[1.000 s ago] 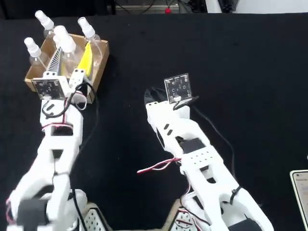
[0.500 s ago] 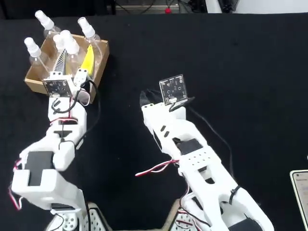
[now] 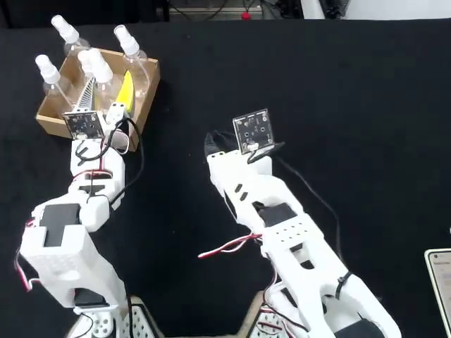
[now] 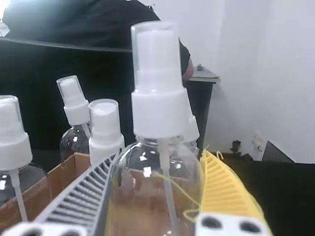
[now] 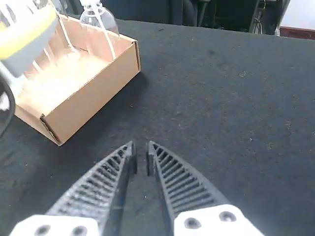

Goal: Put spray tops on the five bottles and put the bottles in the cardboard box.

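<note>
Black table (image 3: 317, 84) | left hand (image 3: 106, 98) lowered bottle (image 3: 101, 70) into cardboard box (image 3: 51, 121)

Black table (image 3: 366, 105), a pale flat slab (image 3: 442, 282) at its edge.

The high view looks steeply down over the table (image 3: 352, 105) from above the arms' bases, far enough off to take in both arms and the box (image 3: 149, 95) at the far left. The left wrist camera sits just behind the left gripper (image 4: 158, 160) and faces level along its fingers, very near a bottle (image 4: 155, 98), with the room beyond. The right wrist camera looks down along the right gripper (image 5: 141, 157) at the table, with the box farther off. All three views share the box.
</note>
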You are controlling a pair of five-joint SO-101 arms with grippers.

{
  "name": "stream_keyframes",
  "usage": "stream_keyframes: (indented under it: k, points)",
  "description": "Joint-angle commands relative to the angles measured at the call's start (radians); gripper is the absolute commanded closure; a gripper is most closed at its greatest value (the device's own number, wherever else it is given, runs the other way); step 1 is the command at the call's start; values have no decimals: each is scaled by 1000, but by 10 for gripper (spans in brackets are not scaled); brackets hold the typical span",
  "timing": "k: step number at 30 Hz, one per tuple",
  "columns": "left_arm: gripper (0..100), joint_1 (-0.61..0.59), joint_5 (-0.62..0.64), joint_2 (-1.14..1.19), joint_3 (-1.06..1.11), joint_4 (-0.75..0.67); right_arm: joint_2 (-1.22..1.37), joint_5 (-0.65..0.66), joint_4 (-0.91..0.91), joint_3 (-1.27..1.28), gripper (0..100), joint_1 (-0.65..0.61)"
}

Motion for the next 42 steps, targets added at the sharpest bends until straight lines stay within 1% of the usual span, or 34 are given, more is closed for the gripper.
stream_keyframes:
  k: [1, 8, 20, 42]
  points:
    - [873, -2, 6, 17, -58, -28, 4, 8, -28, -50, 959, -14]
    - [873, 30, 6, 69, -68, -28, 4, 8, -28, -50, 959, -14]
    - [870, 33, 0, 158, -101, -28, 4, 8, -28, -50, 959, -14]
    - [869, 31, 6, 166, -96, -23, 4, 8, -28, -50, 959, -14]
